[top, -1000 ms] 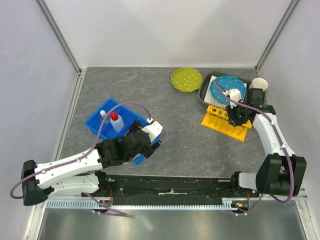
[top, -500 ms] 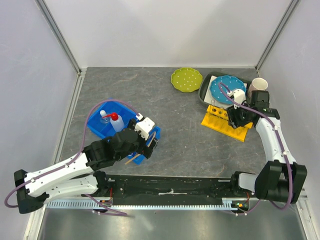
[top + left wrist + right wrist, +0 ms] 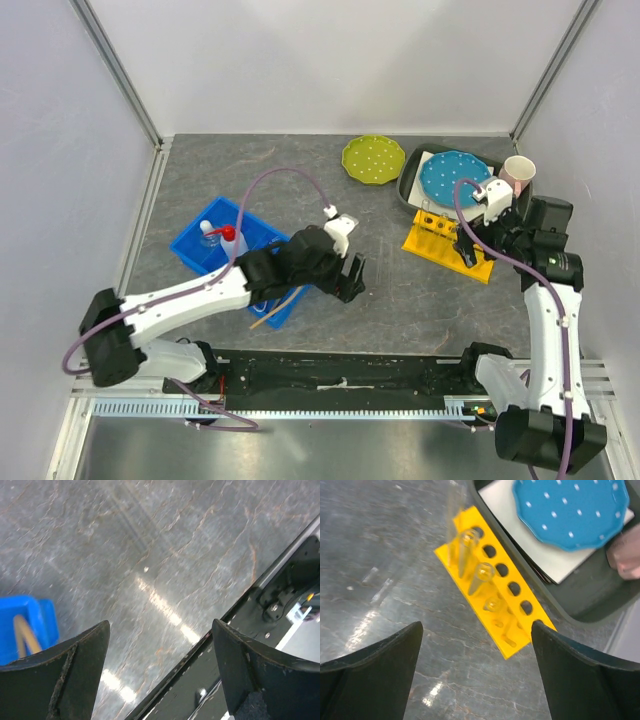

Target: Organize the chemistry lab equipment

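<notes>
- Top view: a blue plastic bin (image 3: 192, 252) sits at 9 o'clock on the grey stone table (image 3: 400, 300). In it stand a small clear squeeze bottle with red nozzle cap (image 3: 233, 242) and a tiny clear white-stoppered flask (image 3: 208, 232). A tan rubber tube (image 3: 272, 308) juts over the bin's 5 o'clock corner.
- The left gripper (image 3: 352, 277) hangs over bare table at 3 o'clock of the bin. The right gripper (image 3: 467, 247) is above a yellow plastic tube rack (image 3: 445, 252).
- At 12 o'clock of the rack lies a dark tray (image 3: 410, 185) bearing a blue dotted plate (image 3: 452, 177).
- Left wrist view: the fingers (image 3: 65, 670) are spread wide with nothing between them. The bin corner and the tube end show at 9 o'clock.
- Right wrist view: the fingers (image 3: 375, 665) stand wide apart and grip nothing. Thin clear glass tubes (image 3: 482, 575) stand in the rack's holes at 12 o'clock of the gap.
</notes>
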Robot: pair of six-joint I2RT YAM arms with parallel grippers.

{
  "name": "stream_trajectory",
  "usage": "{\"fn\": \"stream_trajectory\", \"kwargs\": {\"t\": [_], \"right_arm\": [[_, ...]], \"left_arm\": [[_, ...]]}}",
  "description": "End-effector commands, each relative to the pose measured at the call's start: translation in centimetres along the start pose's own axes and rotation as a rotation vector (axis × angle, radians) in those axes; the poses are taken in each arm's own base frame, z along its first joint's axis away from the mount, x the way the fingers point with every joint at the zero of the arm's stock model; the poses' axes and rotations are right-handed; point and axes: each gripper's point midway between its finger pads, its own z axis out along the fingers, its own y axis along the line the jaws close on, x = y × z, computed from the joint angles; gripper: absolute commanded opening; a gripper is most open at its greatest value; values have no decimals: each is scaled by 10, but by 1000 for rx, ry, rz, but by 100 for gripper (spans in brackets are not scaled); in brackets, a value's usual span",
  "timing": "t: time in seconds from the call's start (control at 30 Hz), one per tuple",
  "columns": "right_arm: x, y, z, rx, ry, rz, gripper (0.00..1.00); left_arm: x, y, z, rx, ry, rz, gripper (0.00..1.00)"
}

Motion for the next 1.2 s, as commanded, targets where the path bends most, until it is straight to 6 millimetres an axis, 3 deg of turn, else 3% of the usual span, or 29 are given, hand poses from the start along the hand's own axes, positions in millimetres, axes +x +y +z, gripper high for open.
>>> {"fn": "stream_trajectory", "kwargs": {"t": [0.0, 0.03, 0.1, 0.17, 0.23, 0.27, 0.33, 0.37, 0.4, 0.47, 0.57, 0.8, 1.17], "right_arm": [[-35, 42, -14, -189, -186, 24, 98], [-37, 47, -12, -217, -211, 38, 98], [-42, 62, -12, -299, -248, 100, 98], [-41, 76, -8, -395, -276, 133, 98], [-35, 86, -5, -455, -280, 143, 98], [-34, 90, -5, -476, -288, 137, 98], [-28, 92, -4, -475, -290, 123, 98], [-27, 92, -4, -474, -293, 120, 98], [-25, 92, -3, -465, -293, 117, 98], [-25, 92, -3, -451, -307, 110, 98], [-28, 88, -4, -422, -319, 104, 98], [-29, 87, -4, -409, -324, 114, 98], [-29, 86, -5, -393, -331, 116, 98]], "left_arm": [[-40, -27, 26, 79, -20, -130, 88], [-32, -21, 44, 55, 25, -155, 86], [-38, -22, 55, 49, 40, -178, 84], [-26, -13, 78, 7, 102, -217, 81], [-30, -11, 89, -29, 130, -241, 79], [-19, -2, 105, -76, 171, -246, 79], [-22, 0, 114, -105, 207, -247, 75], [-10, 5, 128, -127, 251, -247, 72], [-17, 8, 131, -153, 248, -240, 71], [-5, 16, 148, -196, 288, -226, 69], [-8, 24, 164, -247, 315, -206, 63], [4, 36, 183, -315, 382, -160, 50], [12, 43, 198, -346, 424, -147, 48]]}}
